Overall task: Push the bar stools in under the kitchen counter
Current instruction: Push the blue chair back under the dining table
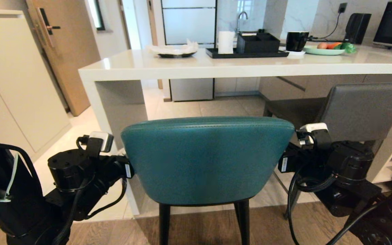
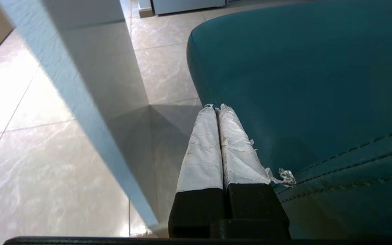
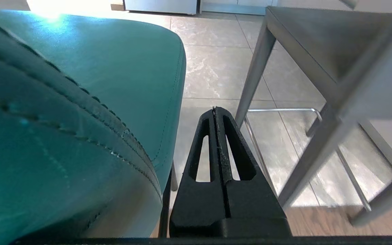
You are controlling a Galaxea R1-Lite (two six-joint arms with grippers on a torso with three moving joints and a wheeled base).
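A long, thick, glossy off-white stone kitchen counter point(image 1: 223, 66) spans the scene, with a matching slab end panel point(image 1: 94, 102) on the left and pale floor tiles point(image 1: 196, 107) visible beneath it. On its top sit a black tray point(image 1: 216, 53), a white paper roll point(image 1: 226, 42), a black mug point(image 1: 296, 41) and a green plate of vegetables point(image 1: 323, 51).

In the foreground stands a teal leather bar stool with a rounded back point(image 1: 208, 160) and black legs; its back is nearer the camera than the counter edge, and its seat points toward the open space under the counter. To its right, a dark grey bar stool with a rectangular back point(image 1: 362, 110) and tapered grey legs sits partly under the counter.

The left gripper point(image 2: 216, 108), its tape-wrapped fingers pressed together, lies just beside the teal stool's left edge, between the stool and the end panel. The right gripper point(image 3: 215, 109), black fingers also closed together, sits at the teal stool's right side, between the two stools. Neither holds anything.
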